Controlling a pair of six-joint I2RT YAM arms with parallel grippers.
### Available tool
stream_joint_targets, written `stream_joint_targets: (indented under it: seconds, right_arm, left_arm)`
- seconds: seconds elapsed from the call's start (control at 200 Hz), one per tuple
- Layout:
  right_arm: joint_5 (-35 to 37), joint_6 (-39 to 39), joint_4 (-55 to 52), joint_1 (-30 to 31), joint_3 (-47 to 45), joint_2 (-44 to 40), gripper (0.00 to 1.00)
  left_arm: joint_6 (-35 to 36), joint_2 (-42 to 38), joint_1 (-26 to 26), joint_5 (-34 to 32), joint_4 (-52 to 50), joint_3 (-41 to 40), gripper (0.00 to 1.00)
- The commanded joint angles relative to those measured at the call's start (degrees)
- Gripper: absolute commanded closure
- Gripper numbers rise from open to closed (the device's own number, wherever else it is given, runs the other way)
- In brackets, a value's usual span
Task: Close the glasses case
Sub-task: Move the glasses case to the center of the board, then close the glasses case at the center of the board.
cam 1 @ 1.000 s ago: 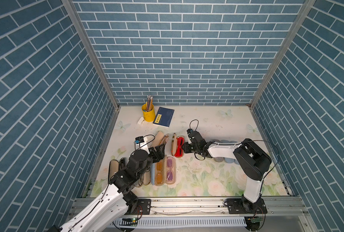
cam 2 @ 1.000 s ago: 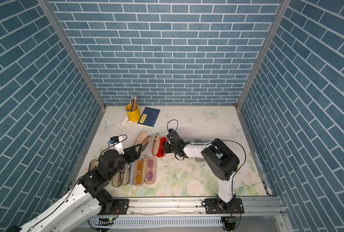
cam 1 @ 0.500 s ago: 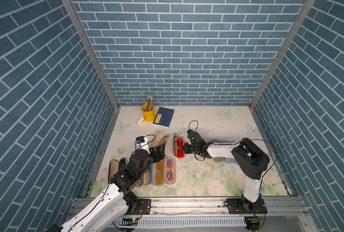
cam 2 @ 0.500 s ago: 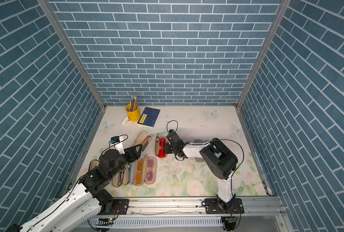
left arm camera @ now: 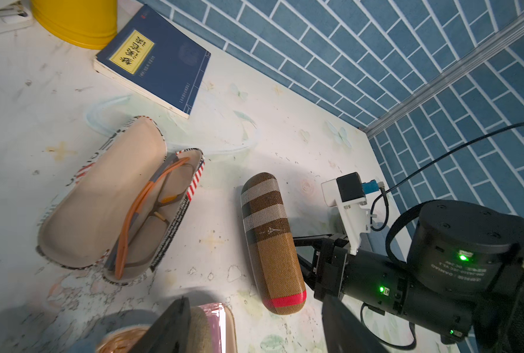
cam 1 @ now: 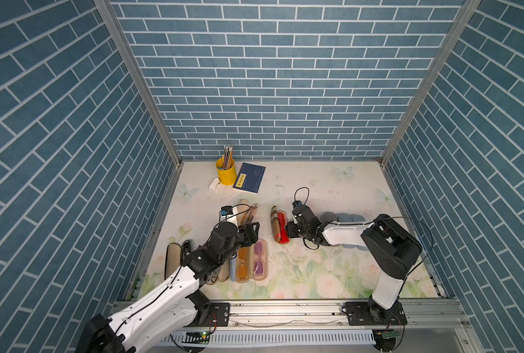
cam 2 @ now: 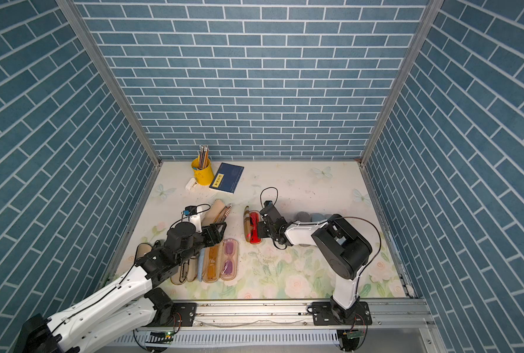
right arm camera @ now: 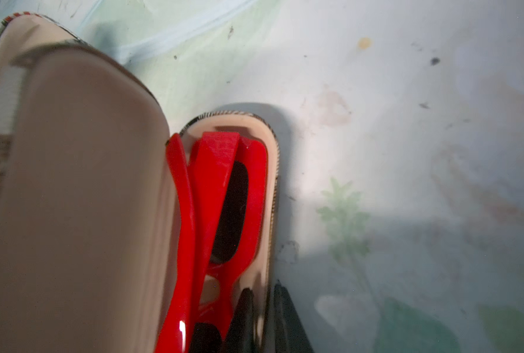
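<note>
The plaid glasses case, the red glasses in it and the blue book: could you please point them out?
plaid glasses case (left arm camera: 269,241), left wrist view, middle of its woven shell.
red glasses (right arm camera: 208,189), right wrist view, on the broad folded temple.
blue book (cam 1: 250,178), a top view, centre of its cover.

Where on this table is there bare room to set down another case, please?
Bare tabletop lies along the back, between the blue book and the right wall, and in front, between the pink-lensed glasses case and the right arm's base. Crowded: the front-left row of cases and around the plaid glasses case.
</note>
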Motion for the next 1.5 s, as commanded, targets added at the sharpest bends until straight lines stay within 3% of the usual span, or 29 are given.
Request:
stream_joint_targets:
  seconds: [0.0,0.325,0.61,1.18,1.495]
  right_arm:
    - [2.4,-0.9,-2.0,-0.6,-3.0,-3.2,0.86]
    - [4.5,1.1,-1.9,-1.3,-10.8,-10.7,0.86]
    - [5.2,1.7,-1.0,-2.2,-14.4,-14.3,0.86]
    - [4.1,1.7,1.0,-3.0,-15.9,-14.6,0.86]
    - [4.0,1.8,1.5,-3.0,-16.3,-15.0,0.87]
  left_arm:
    - [-0.2,2.8,-1.9,1.4,5.4,1.9,0.28]
    - [-3.1,18.1,-9.2,2.9,16.4,6.3,0.32]
    - [-4.5,30.0,-12.1,4.8,20.5,10.7,0.46]
    - [-4.8,38.2,-13.5,5.4,20.6,14.1,0.57]
    - [-4.6,40.9,-13.5,5.1,20.2,15.0,0.58]
